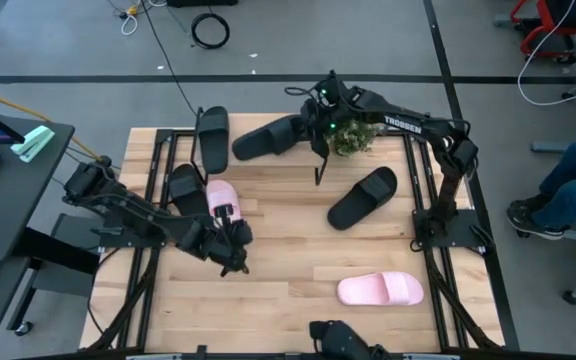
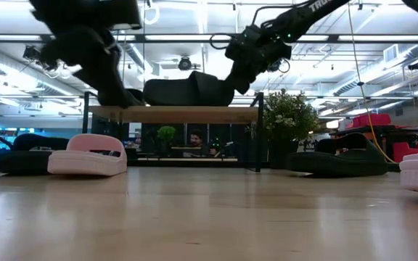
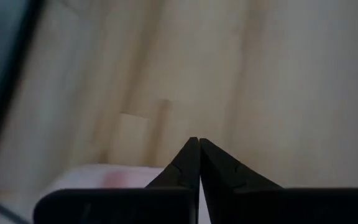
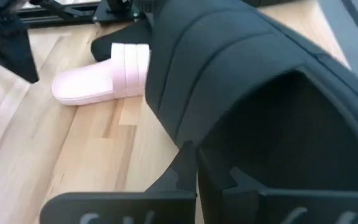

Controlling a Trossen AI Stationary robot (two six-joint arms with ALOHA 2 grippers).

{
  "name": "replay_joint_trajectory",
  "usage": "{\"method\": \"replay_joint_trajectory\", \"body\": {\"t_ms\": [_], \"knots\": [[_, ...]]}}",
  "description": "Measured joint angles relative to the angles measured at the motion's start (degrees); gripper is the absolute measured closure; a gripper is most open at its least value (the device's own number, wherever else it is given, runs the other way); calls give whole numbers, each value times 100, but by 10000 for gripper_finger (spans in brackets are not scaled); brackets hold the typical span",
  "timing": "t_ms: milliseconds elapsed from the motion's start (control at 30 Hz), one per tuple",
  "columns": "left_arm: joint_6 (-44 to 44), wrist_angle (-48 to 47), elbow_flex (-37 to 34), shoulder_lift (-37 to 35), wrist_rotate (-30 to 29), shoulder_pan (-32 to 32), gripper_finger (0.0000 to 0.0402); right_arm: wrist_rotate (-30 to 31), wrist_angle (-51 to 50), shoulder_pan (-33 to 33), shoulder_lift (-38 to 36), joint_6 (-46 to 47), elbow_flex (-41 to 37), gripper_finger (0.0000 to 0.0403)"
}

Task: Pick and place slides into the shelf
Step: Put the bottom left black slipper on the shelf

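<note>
My right gripper [image 1: 313, 118] is shut on a black slide [image 1: 268, 137] at the table's far middle. In the low view this slide [image 2: 187, 90] lies level along the shelf's wooden top board [image 2: 173, 114]; touching or just above it, I cannot tell. My left gripper [image 1: 232, 245] is shut and empty, just near of a pink slide [image 1: 223, 205] that lies on the table. A second pink slide [image 1: 380, 290] lies near right. Other black slides lie at the far left [image 1: 213, 135], at the left [image 1: 186, 190] and right of centre [image 1: 363, 197]. My right gripper holds the black slide by its wide strap, at the strap's edge [image 4: 188, 140] on the slide's right end. The two fingers are shut on that edge. They come slanting down from the right [image 2: 242, 61]. The slide stays level, sole down, over the shelf's top board.
A small green potted plant [image 1: 353, 137] stands right beside my right gripper, to the shelf's right. The arms' black frames run along the table's left [image 1: 153, 200] and right [image 1: 428, 200] sides. A person's legs [image 1: 568, 190] show beyond the right edge. Bare wood lies in the near middle.
</note>
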Motion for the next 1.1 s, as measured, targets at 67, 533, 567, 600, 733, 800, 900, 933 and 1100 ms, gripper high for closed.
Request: {"method": "replay_joint_trajectory", "body": {"t_ms": [67, 533, 567, 600, 733, 800, 900, 933, 1100], "knots": [[394, 1, 0, 0, -36, 157, 392, -25, -21, -47, 6, 22, 0, 403], [1263, 63, 0, 0, -50, 914, 310, 350, -23, -35, -350, 652, 0, 339], [1303, 66, 0, 0, -49, 941, 306, 352, -26, -33, -352, 717, 0, 329], [1325, 65, 0, 0, -51, 967, 302, 354, -51, -33, -352, 783, 0, 318], [1329, 66, 0, 0, -52, 1090, 296, 558, -230, -26, -352, 864, 0, 277], [1342, 66, 0, 0, -135, 1144, 298, 684, -391, -23, -352, 923, 0, 260], [1618, 91, 0, 0, -390, 1186, 303, 710, -617, -23, -363, 986, 0, 243], [1729, 145, 0, 1, -462, 1187, 304, 709, -648, -23, -369, 984, 0, 240], [2640, 814, 0, 4, -1018, 1185, 300, 708, -784, 31, -372, 1055, 0, 237]]}}
